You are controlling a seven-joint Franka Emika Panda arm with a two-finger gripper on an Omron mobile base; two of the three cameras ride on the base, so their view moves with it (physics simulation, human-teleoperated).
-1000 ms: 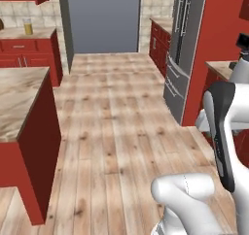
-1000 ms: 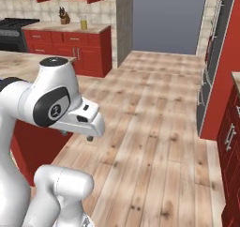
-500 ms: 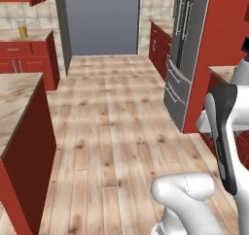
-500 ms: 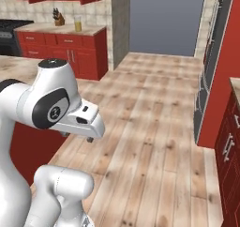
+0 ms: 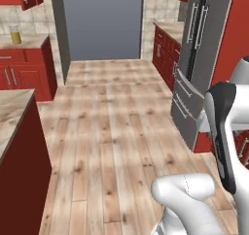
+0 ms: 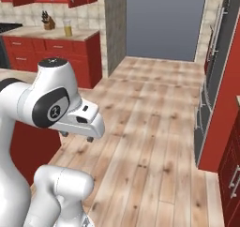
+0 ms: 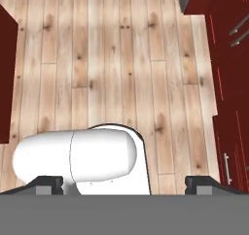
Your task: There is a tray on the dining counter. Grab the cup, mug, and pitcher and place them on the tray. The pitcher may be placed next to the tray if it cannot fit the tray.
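Looking down the wooden floor (image 5: 107,132), we see the pitcher (image 6: 68,28) far off on the wall counter (image 6: 56,34), beside a knife block (image 6: 47,20). Our gripper (image 7: 124,184) hangs above the floor, jaws spread wide and holding nothing. The dining counter (image 5: 12,112) edges in at left.

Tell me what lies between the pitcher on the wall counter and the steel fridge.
Bare wood floor and the grey doorway separate the pitcher from the fridge, as the left base view shows; nothing stands on that stretch.
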